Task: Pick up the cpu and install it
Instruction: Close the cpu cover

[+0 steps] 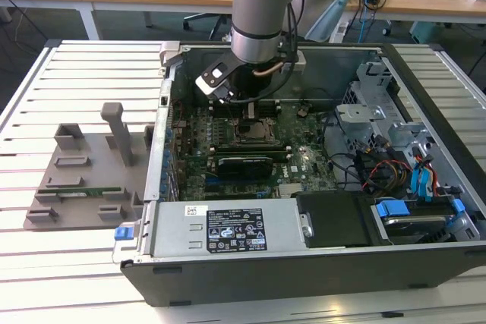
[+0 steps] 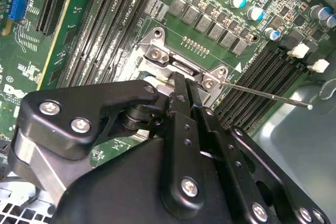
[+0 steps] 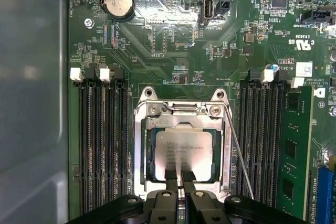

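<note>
1. Directly below the wrist, the gripper (image 3: 178, 174) has its 2 fingers drawn almost together, with a slim gap between them. Nothing can be seen pinched between them in either wrist view.
2. Under the fingertips, the cpu (image 3: 184, 148) lies flat inside the socket frame (image 3: 140, 145), metal top upward. The tips stand over its near edge; actual contact cannot be confirmed.
3. Beside the frame, the thin retention lever (image 3: 237, 150) angles away from the socket. Judgement: it is not latched.
4. Flanking the socket, the memory slots (image 3: 100, 145) stand on both sides.
5. Farther out, the exterior view shows the arm (image 1: 262, 5) reaching down into the open computer case (image 1: 304, 275).
6. Status, as a judgement: pick-up and seating look done; locking the socket appears outstanding.
</note>
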